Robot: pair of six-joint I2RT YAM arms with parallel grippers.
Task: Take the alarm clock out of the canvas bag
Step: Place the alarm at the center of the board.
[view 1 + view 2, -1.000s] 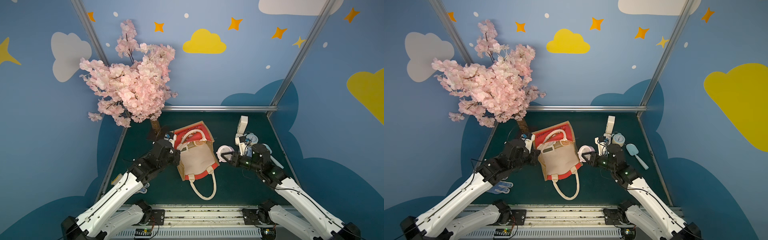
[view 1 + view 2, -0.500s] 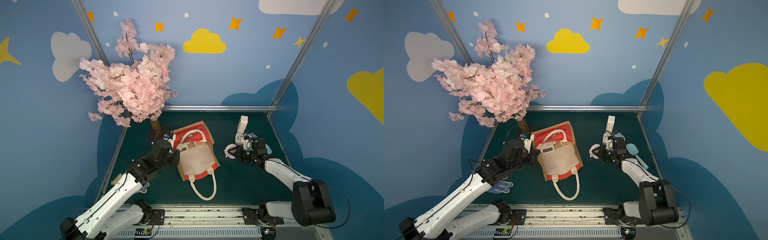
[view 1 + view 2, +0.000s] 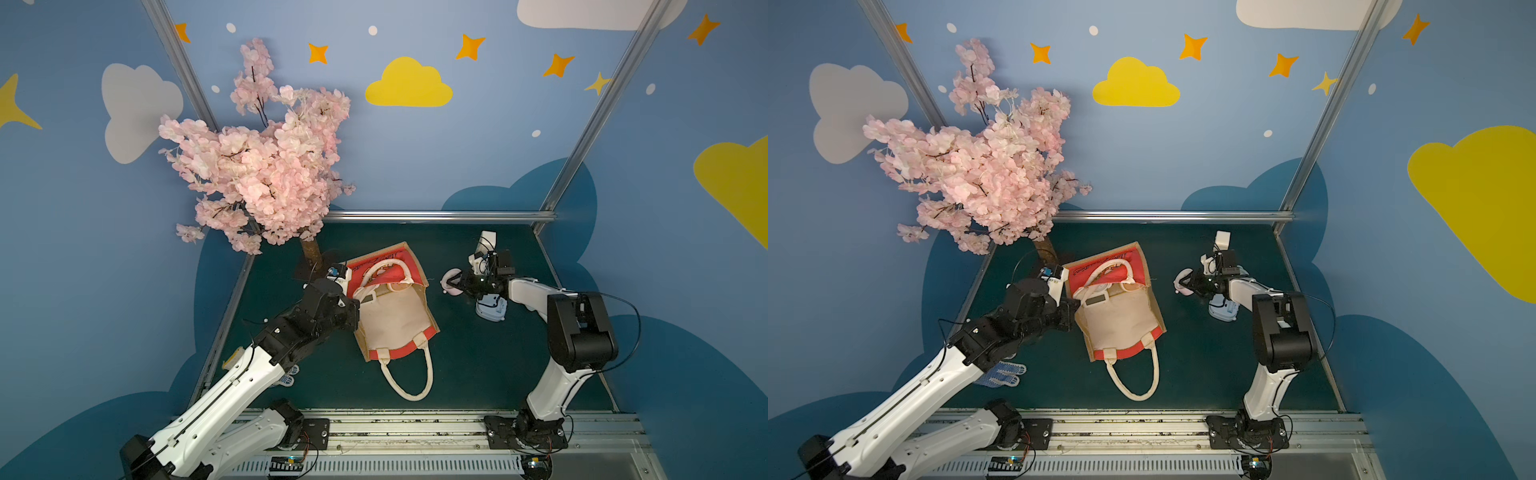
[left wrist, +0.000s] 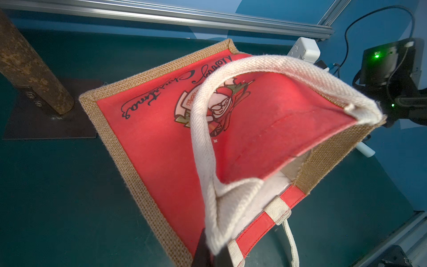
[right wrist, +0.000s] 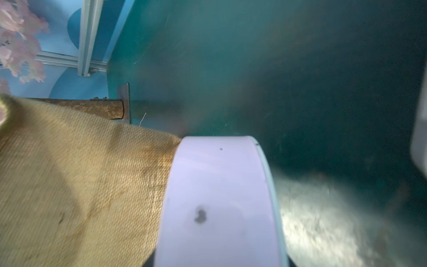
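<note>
Alarm clock [image 3: 450, 281] in outstretched right claw [image 3: 459, 284]

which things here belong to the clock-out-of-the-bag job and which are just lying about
Job: bag, handle in left jaws; clock, in right jaws.
Lying about: blossom tree, glove, white block, blue gadget.

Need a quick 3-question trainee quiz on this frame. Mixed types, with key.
1. True or false: the lilac alarm clock lies inside the canvas bag.
2. The left gripper is clamped on: A) the bag's cream handle B) the tree trunk C) the glove.
3. Which gripper holds the clock?

Key: 1 false, it is out, beside the bag; 2 A; 3 the right gripper.
</note>
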